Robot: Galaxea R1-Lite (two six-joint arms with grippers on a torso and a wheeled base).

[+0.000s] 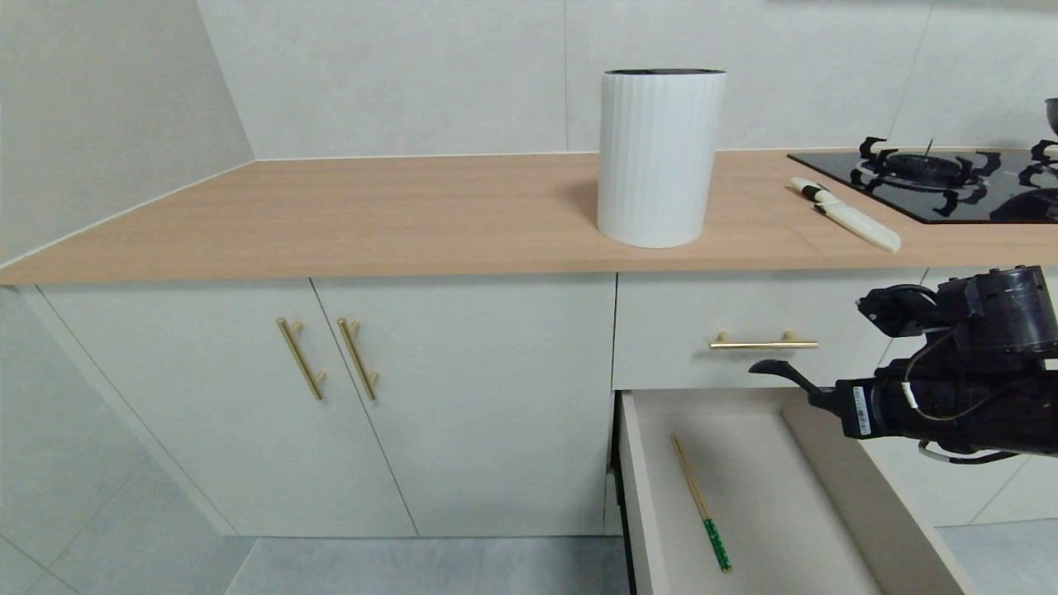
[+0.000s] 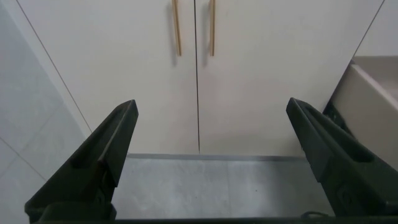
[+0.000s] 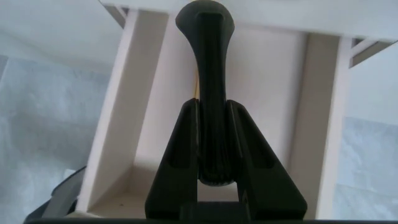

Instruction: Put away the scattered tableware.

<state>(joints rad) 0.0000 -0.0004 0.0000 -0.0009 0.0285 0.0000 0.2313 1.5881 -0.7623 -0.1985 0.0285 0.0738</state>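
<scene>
Black utensil (image 3: 208,93) one, knife (image 1: 845,214) one, chopsticks (image 1: 699,504) two

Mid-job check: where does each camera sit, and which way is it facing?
Head: up high, facing forward and down at the counter and open drawer; right arm in view.
Left wrist: low, facing the cabinet doors and floor; left gripper, fingers open, in front.
Right wrist: above the drawer, looking down into it; right gripper shut on a black utensil.
Shared: head and right wrist views both show the drawer and utensil.
</scene>
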